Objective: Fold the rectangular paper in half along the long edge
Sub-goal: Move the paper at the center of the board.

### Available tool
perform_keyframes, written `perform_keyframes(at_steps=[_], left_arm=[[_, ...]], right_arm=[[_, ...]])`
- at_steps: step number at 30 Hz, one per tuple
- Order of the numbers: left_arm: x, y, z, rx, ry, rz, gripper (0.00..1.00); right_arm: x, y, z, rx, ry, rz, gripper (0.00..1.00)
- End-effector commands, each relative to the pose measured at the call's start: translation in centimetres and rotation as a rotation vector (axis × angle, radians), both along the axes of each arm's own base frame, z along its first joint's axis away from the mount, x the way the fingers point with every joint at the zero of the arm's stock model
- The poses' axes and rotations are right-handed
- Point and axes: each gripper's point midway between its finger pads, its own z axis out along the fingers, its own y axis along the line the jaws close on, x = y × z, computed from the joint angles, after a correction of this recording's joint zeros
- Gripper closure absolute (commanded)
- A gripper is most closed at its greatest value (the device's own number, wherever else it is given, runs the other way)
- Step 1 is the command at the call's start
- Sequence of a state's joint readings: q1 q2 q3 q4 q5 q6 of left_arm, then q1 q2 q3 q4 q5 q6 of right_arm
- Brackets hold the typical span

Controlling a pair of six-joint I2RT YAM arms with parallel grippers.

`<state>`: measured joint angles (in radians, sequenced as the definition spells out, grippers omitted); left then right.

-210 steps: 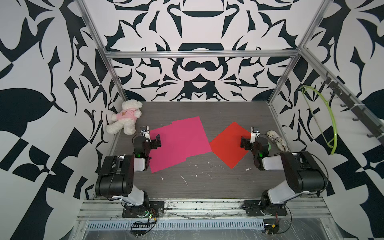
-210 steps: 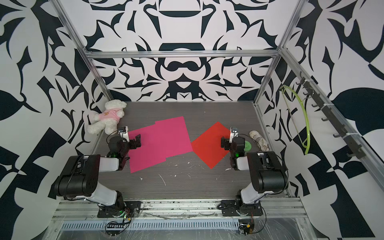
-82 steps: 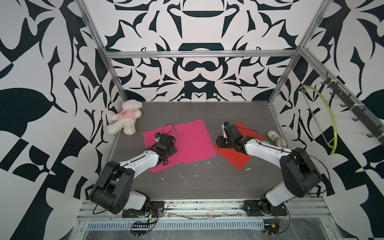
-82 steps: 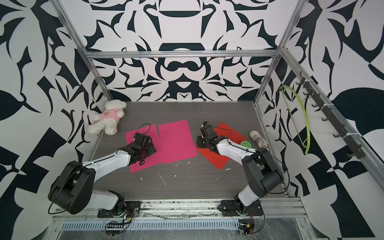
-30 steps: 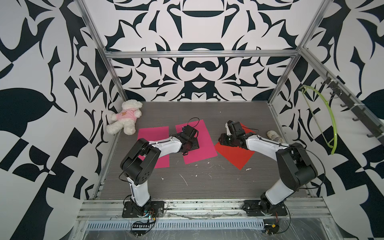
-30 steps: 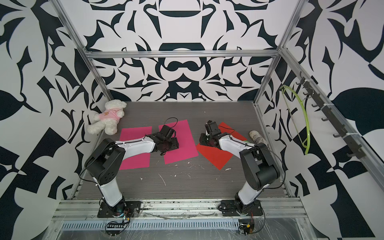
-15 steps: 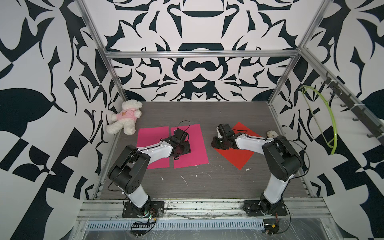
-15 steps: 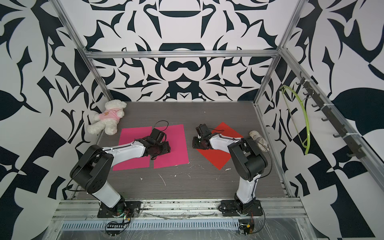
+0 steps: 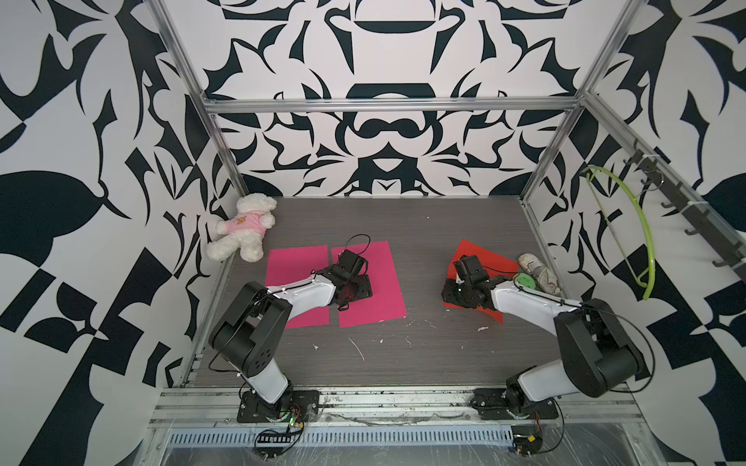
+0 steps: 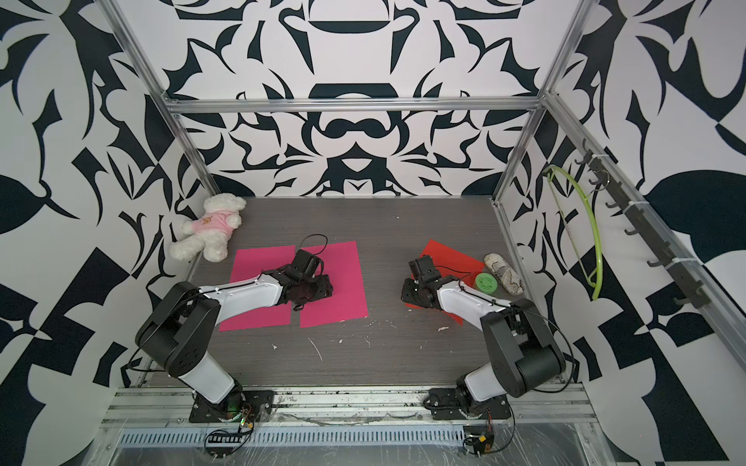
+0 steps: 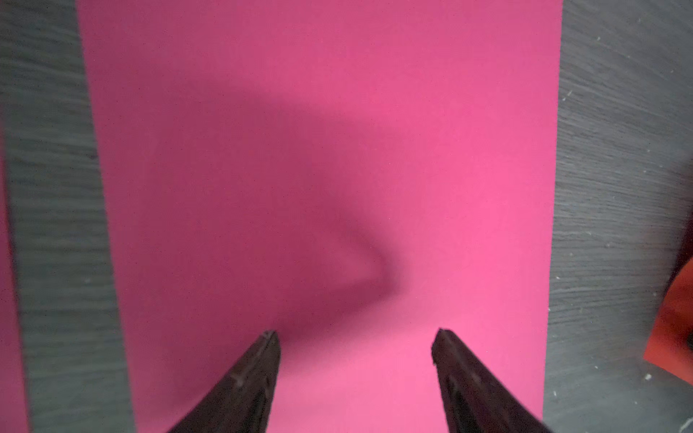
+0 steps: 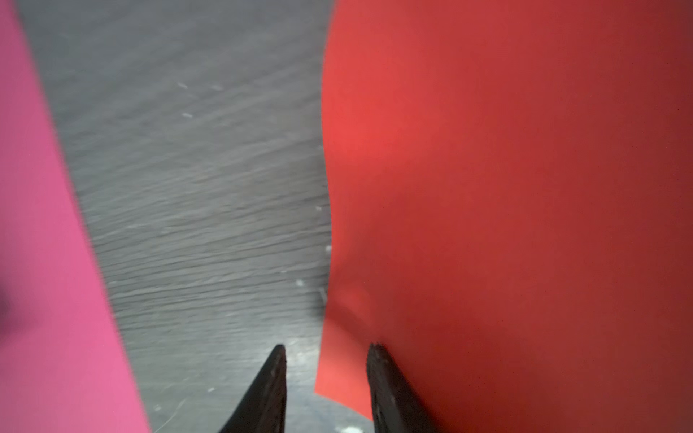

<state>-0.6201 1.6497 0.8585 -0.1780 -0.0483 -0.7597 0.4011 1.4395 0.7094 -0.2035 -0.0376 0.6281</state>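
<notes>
Left claw (image 11: 354,337) gapes wide, empty, over the pink paper (image 9: 387,294), second sheet from the teddy (image 9: 244,228). Right claw (image 12: 326,350), half-open, straddles the edge of the red sheet (image 12: 506,187). That pucker could crease it crooked.

The right pink sheet (image 9: 386,299) has come clear of the left pink sheet (image 9: 296,262), both squared up. The left end effector (image 11: 356,337) has reached out over it, and the right end effector (image 12: 326,350) has reached the red paper (image 9: 480,252) at its edge.

A: What's on the table (image 9: 403,226)?
B: Teddy (image 9: 242,230) in far corner; pink sheet (image 9: 296,262) w/ 2nd pink sheet (image 9: 381,282) just beside; red sheet (image 9: 488,258); green lid (image 9: 523,281); white scraps (image 9: 357,349) nr front.
</notes>
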Motion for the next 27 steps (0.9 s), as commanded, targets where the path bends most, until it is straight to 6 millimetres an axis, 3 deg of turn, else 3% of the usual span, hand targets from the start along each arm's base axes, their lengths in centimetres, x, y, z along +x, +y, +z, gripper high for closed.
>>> perform_keyframes(at_steps=[1,4,8,10,17,22,27], left_arm=[[-4.7,0.2,-2.7,0.027,0.16,-0.037,0.31],[-5.7,0.3,-3.0,0.029,0.173,-0.033,0.33],[-6.6,0.8,-3.2,0.026,0.184,-0.029,0.39],[-6.9,1.1,-3.1,0.025,0.186,-0.033,0.44],[-7.8,2.0,-3.0,0.059,0.183,-0.064,0.45],[-8.1,2.3,-3.2,0.069,0.19,-0.066,0.45],[-8.4,2.8,-3.3,0.069,0.187,-0.052,0.45]], right_arm=[[2.4,2.3,4.2,0.031,-0.15,0.081,0.59],[3.8,5.3,5.7,0.082,-0.181,0.166,0.55],[5.6,9.9,6.3,0.109,-0.198,0.285,0.52],[6.8,12.0,5.7,0.135,-0.185,0.329,0.51],[11.0,17.0,4.0,0.197,-0.15,0.451,0.39],[13.6,19.2,2.6,0.194,-0.137,0.511,0.34],[15.5,19.9,1.4,0.169,-0.137,0.534,0.34]])
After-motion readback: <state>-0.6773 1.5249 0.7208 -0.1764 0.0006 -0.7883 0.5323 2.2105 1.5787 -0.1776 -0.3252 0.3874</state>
